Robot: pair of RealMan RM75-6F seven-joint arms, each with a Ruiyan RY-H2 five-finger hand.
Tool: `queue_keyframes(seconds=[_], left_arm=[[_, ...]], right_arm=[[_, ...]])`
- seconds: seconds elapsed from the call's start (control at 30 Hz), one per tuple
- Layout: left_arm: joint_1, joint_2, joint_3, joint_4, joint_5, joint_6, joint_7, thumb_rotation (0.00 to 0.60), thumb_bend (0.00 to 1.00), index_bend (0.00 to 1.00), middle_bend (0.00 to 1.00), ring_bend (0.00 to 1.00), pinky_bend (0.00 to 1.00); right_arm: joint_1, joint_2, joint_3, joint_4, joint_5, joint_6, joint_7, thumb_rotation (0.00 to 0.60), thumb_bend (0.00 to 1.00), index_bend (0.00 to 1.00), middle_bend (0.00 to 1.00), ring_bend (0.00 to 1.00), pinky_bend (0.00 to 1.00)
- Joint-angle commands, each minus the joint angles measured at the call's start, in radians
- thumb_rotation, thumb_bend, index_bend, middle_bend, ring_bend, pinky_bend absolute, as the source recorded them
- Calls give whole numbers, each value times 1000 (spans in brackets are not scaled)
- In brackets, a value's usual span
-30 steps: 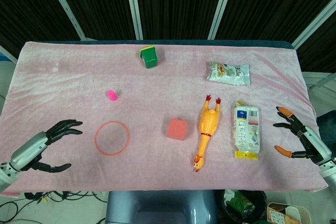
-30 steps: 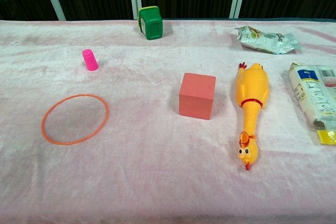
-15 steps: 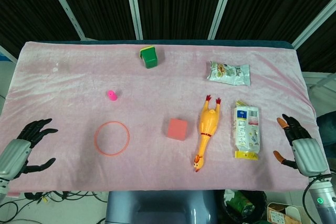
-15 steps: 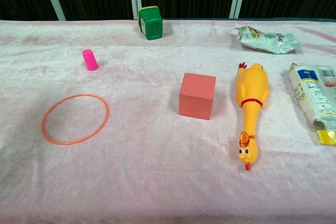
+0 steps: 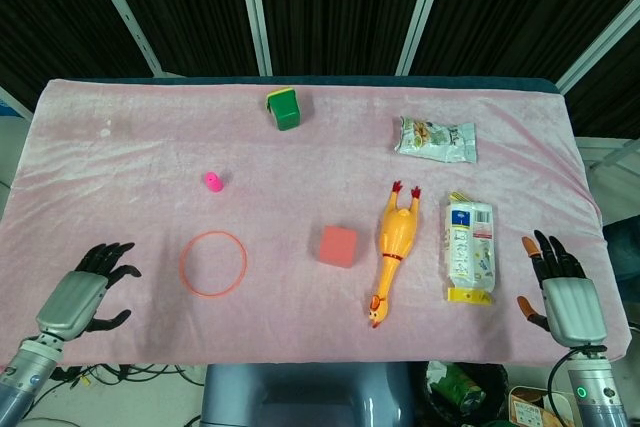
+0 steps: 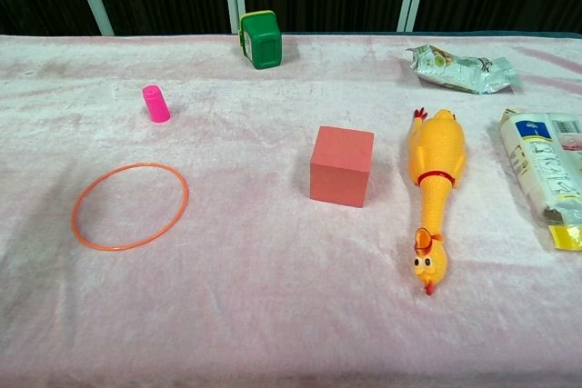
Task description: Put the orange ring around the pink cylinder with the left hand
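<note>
The orange ring (image 5: 213, 263) (image 6: 130, 205) lies flat on the pink cloth, front left. The small pink cylinder (image 5: 213, 182) (image 6: 155, 103) stands upright behind it, apart from the ring. My left hand (image 5: 88, 290) hovers at the front left edge, well left of the ring, fingers spread and holding nothing. My right hand (image 5: 560, 291) is at the front right edge, fingers apart and empty. Neither hand shows in the chest view.
A pink cube (image 5: 338, 245) sits mid-table beside a yellow rubber chicken (image 5: 395, 248). A white packet (image 5: 469, 249) lies right of the chicken, a snack bag (image 5: 435, 139) behind it. A green box (image 5: 285, 107) stands at the back.
The left hand came down lower at the front left edge, shifting only a little sideways. The right hand withdrew to the front right edge. Ring and cylinder have not moved.
</note>
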Motion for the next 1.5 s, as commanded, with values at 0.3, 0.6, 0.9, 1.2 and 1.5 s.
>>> queue_keyframes(seconds=[0.3, 0.6, 0.9, 1.2, 1.5], left_arm=[[-48, -187, -72, 115, -122, -124, 131, 600, 258, 377, 69, 0, 0], [-84, -254, -101, 162, -140, -181, 157, 600, 312, 422, 70, 0, 0], [-118, -292, -116, 180, -164, -237, 194, 600, 324, 462, 73, 0, 0], [-132, -321, -121, 198, -175, -255, 229, 600, 353, 466, 79, 0, 0], [-146, -341, -115, 215, -165, -264, 261, 600, 352, 475, 78, 0, 0]], right_arm=[[-8, 3, 21, 23, 13, -15, 40, 600, 174, 0, 0, 0, 183], [-13, 2, 32, 35, 10, -26, 59, 600, 174, 0, 0, 0, 183], [-17, 5, 39, 36, 7, -34, 65, 600, 176, 0, 0, 0, 183], [-22, 9, 50, 38, 9, -39, 76, 600, 180, 0, 0, 0, 183], [-28, 5, 63, 42, 13, -45, 77, 600, 180, 0, 0, 0, 183]])
